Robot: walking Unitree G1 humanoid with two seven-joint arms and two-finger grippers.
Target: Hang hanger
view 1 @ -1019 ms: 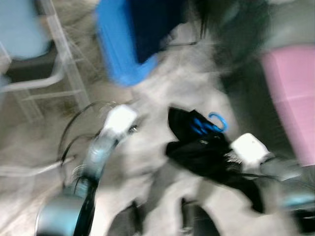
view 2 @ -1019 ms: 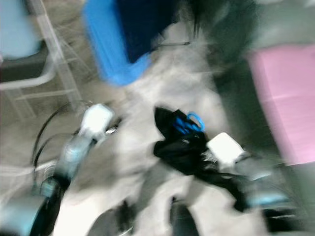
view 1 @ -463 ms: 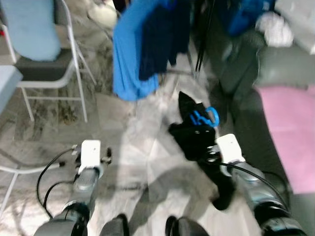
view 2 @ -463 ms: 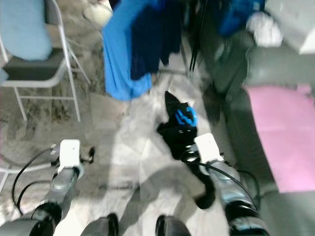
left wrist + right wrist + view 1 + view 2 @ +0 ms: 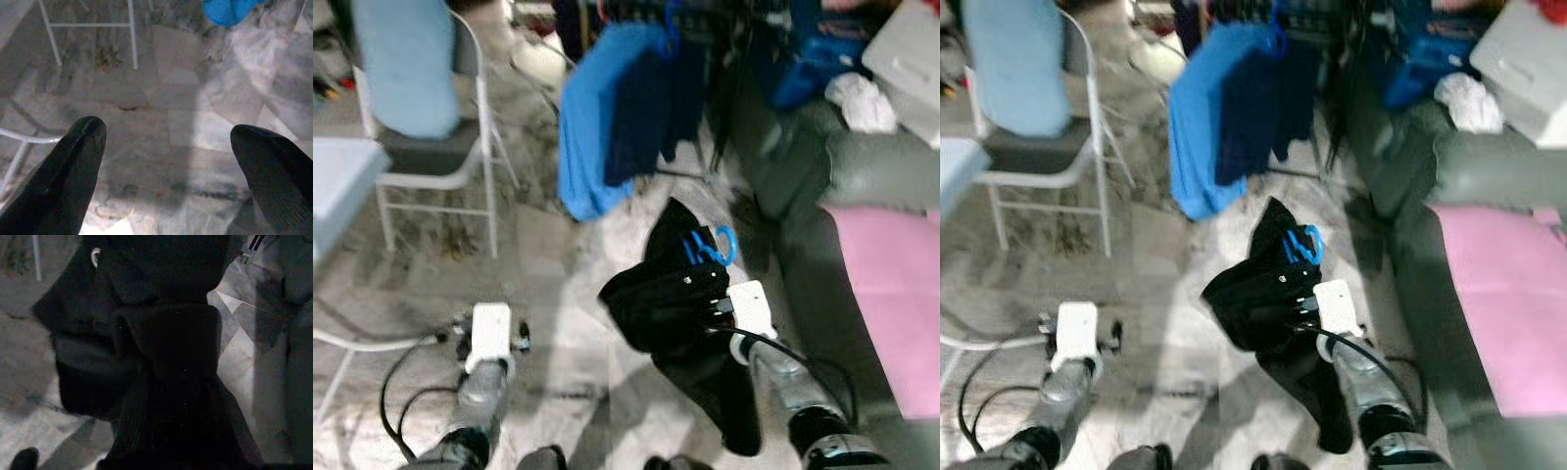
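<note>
Right end effector [image 5: 710,305]: centre-right of frame, closed on black garment [image 5: 671,313] carrying blue hanger [image 5: 710,245].
Left end effector [image 5: 166,142]: lower left, fingers wide apart, over marble floor [image 5: 195,98].
Clothes rack [image 5: 636,108]: top centre.

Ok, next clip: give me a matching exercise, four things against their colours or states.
Things:
1. hanger
2. garment held by the right gripper
3. left gripper
4. cushion on the right

Colours or states:
A. pink
B. open
C. black
D. blue

Pairs: 1-D, 2-C, 3-B, 4-A
</note>
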